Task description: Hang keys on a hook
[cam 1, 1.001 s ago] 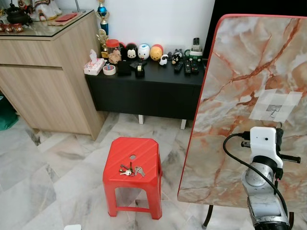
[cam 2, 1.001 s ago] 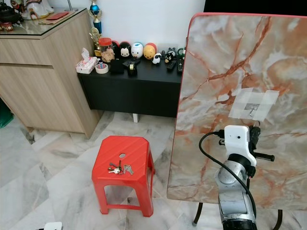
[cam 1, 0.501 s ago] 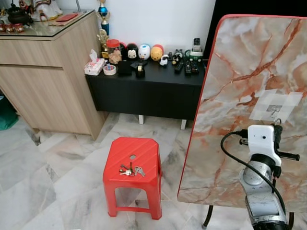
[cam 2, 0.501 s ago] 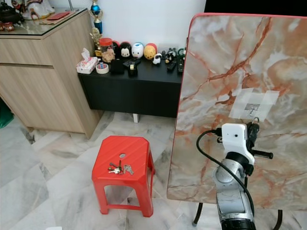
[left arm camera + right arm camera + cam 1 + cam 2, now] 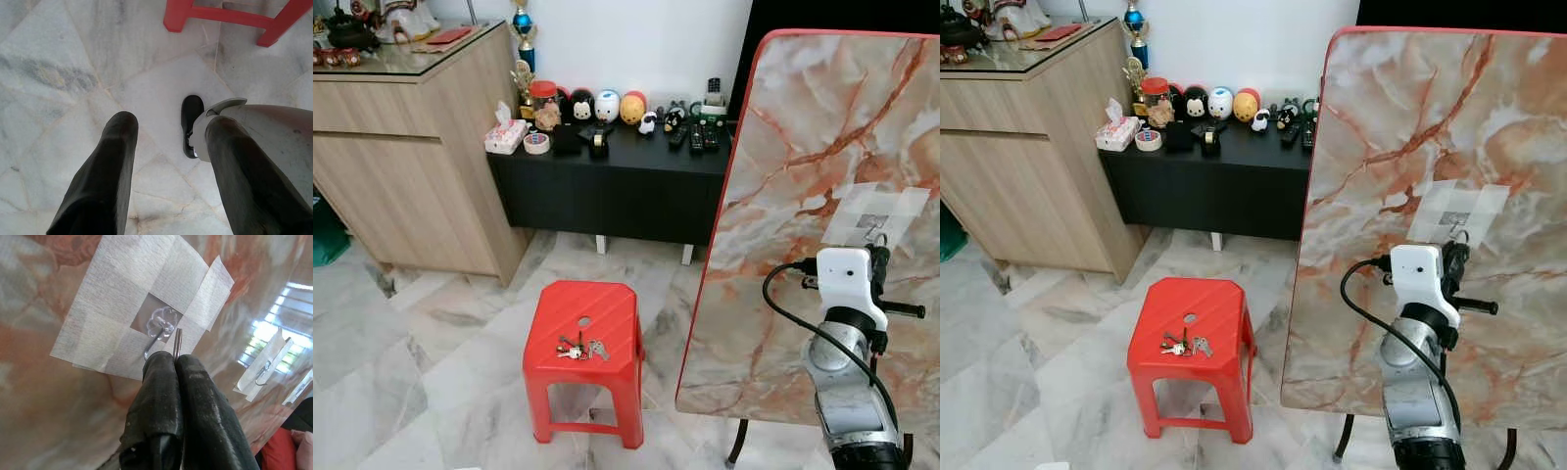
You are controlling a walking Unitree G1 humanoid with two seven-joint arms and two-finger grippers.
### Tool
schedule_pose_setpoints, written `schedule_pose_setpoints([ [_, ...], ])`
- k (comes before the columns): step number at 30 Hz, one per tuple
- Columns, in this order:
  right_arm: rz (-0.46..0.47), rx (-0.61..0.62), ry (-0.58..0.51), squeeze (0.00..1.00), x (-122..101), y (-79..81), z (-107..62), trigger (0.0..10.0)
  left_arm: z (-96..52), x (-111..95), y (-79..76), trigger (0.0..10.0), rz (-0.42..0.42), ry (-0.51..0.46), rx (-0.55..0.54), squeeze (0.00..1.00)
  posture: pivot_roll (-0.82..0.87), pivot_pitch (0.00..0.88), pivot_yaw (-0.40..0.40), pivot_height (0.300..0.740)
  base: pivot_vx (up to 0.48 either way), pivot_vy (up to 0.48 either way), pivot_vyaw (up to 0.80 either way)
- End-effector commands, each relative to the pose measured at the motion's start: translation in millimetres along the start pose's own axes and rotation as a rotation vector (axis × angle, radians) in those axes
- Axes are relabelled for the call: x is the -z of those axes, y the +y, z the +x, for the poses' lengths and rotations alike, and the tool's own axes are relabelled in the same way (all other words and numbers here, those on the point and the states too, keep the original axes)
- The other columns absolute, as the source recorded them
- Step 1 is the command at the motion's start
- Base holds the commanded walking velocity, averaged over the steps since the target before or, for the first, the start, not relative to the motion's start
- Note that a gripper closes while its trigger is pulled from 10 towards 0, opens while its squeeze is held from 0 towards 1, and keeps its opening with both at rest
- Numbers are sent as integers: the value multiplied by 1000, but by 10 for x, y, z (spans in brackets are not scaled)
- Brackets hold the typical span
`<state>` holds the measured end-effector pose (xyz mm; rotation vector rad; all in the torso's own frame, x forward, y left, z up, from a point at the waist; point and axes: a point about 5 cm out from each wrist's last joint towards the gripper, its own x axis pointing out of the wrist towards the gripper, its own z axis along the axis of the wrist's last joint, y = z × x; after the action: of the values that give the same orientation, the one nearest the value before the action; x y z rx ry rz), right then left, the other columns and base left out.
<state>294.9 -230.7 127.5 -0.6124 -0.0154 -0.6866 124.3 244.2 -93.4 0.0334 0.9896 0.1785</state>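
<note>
An upright marble-patterned board [image 5: 803, 147] carries a small clear hook [image 5: 159, 330] under a patch of white tape [image 5: 878, 213]. My right gripper [image 5: 174, 357] is raised against the board just below the hook. It is shut on a thin metal key ring [image 5: 178, 340] that sticks out past the fingertips, close beside the hook's curve. A bunch of keys [image 5: 580, 348] lies on top of a red plastic stool [image 5: 607, 304] to the left of the board. My left gripper [image 5: 168, 127] hangs open over the floor tiles.
A low black cabinet [image 5: 617, 186] with toys and remotes stands against the back wall. A wooden sideboard [image 5: 401, 166] is at the left. Marble floor lies around the stool. The board's dark leg [image 5: 737, 446] stands on the floor beneath it.
My right gripper has risen a little along the board, bringing the key ring closer to the hook. The keys on the stool have not moved.
</note>
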Motion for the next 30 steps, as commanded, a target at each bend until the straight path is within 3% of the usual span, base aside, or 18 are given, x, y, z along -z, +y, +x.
schedule_pose_setpoints([
  [1, -1, 0, -10, 0, -29, 1, 26, 10000, 0, -15, 16, 10000, 11, -8, 1, 0, 28, 0, -56, 740, 0, 0, 0],
  [16, -24, -41, 10, 0, -10, 85, 13, 10000, 9, -30, -41, 10000, 11, -15, 10, 0, 25, 0, -59, 740, 0, 0, 0],
  [30, -32, -31, 6, 0, -9, 79, 42, 10000, 4, -28, 1, 10000, 12, -16, 6, 0, 25, 0, -58, 740, 0, 0, 0],
])
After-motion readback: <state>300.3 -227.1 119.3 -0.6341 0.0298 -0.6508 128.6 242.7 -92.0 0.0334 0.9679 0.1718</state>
